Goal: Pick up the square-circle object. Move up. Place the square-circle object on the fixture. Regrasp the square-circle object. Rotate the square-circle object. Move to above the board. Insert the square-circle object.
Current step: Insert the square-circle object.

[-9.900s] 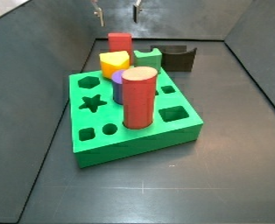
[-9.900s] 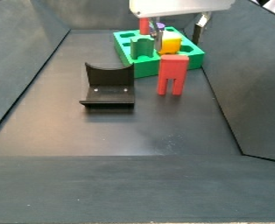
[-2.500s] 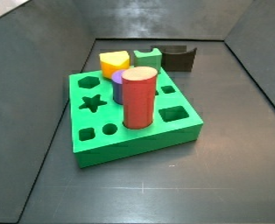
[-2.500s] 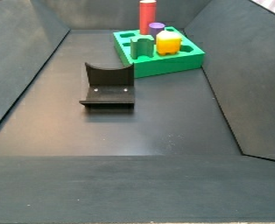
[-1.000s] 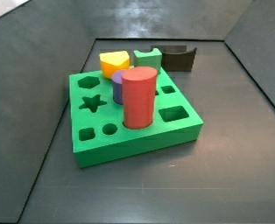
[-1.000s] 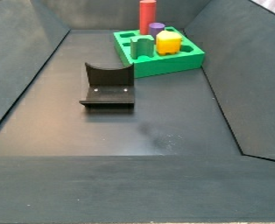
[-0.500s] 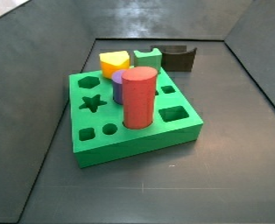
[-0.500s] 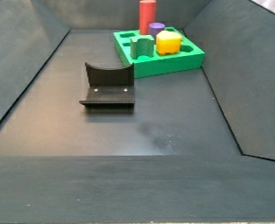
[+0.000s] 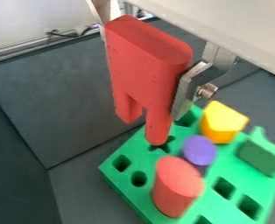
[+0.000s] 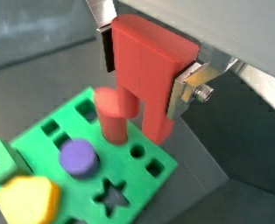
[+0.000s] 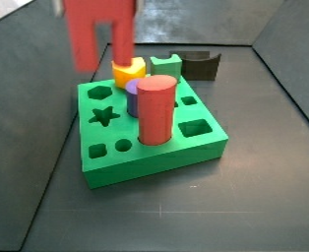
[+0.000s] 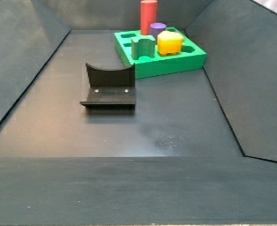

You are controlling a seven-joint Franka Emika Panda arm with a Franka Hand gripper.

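The square-circle object [image 9: 144,74] hangs above the board [image 9: 228,191], clamped between the silver fingers [image 9: 200,80] of the hand [image 9: 151,66], its lower end over the star hole beside the red cylinder [image 9: 175,185] and the purple peg [image 9: 199,150].

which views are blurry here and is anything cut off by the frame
In a side view the square-circle object is motion-blurred and cropped at the frame edge; the board stays sharp. Both wrist views show the gripper close and clear, clamped on the object. The fixture looks sharp.
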